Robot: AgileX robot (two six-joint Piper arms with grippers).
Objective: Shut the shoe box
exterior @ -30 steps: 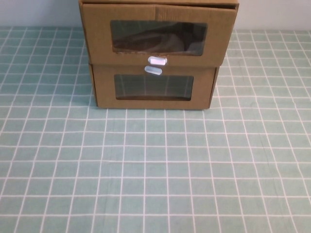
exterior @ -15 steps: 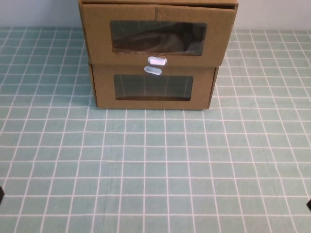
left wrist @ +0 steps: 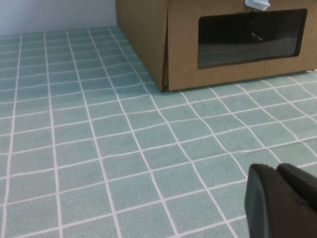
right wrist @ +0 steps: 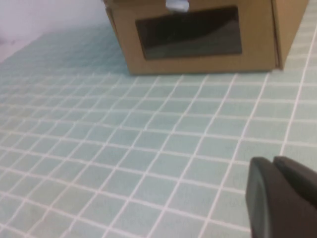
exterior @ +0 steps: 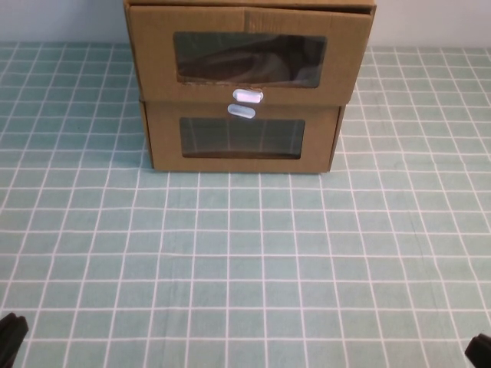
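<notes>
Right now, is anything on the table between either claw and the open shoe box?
Nothing visible is. The left claw and right claw sit at the near corners, and only bare checked tablecloth lies between them and the shoe box, which sticks out above the lower box.

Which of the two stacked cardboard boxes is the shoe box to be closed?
On the green checked tablecloth two brown boxes are stacked. The shoe box is the upper one, jutting forward over the lower box. Its window is wider, with a white pull tab beneath.
</notes>
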